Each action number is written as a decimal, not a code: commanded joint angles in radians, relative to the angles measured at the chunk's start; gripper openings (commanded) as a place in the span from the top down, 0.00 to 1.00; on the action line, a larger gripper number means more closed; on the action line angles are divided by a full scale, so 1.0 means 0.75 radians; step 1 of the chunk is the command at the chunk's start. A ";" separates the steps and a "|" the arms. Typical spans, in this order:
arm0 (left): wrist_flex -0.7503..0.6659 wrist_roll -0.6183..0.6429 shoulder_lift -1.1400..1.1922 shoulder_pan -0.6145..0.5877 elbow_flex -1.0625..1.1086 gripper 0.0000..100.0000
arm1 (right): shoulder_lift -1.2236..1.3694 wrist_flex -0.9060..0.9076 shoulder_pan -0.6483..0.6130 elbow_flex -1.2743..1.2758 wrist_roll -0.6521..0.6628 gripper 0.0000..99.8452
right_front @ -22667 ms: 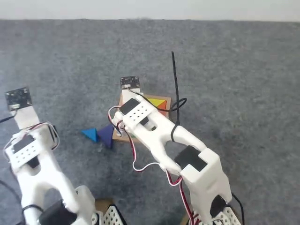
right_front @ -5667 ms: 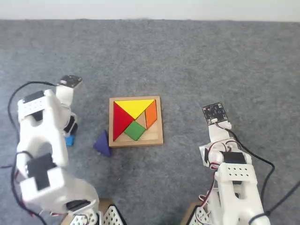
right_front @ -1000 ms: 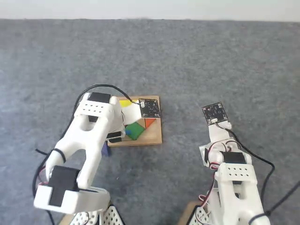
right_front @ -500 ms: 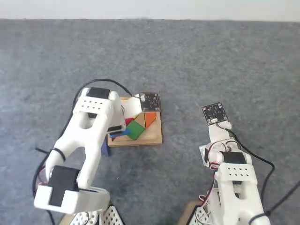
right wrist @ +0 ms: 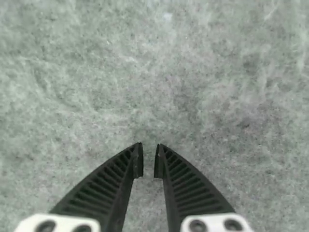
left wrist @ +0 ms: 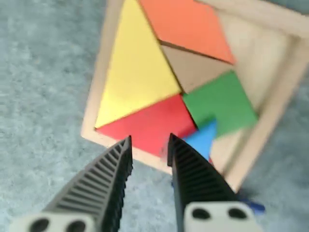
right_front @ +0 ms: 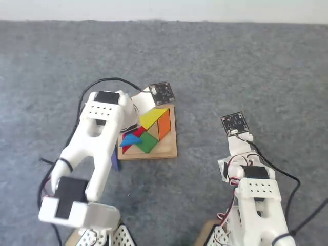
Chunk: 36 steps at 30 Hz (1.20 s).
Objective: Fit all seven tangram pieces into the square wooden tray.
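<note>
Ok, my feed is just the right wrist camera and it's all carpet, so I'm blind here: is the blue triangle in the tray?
Observer: Yes. The blue triangle lies inside the tray, its tip against the green square; it doesn't look seated flat.
Operator: Is the left gripper holding it?
Observer: No. The left gripper is open and empty, above the red triangle near the tray's edge.
Operator: Anything outside the tray?
Observer: A purple piece lies on the carpet right beside the tray.
</note>
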 commanded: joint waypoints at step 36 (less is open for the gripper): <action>0.018 -0.012 -0.010 0.039 0.056 0.88 | -0.021 -0.024 0.011 -0.004 0.014 0.94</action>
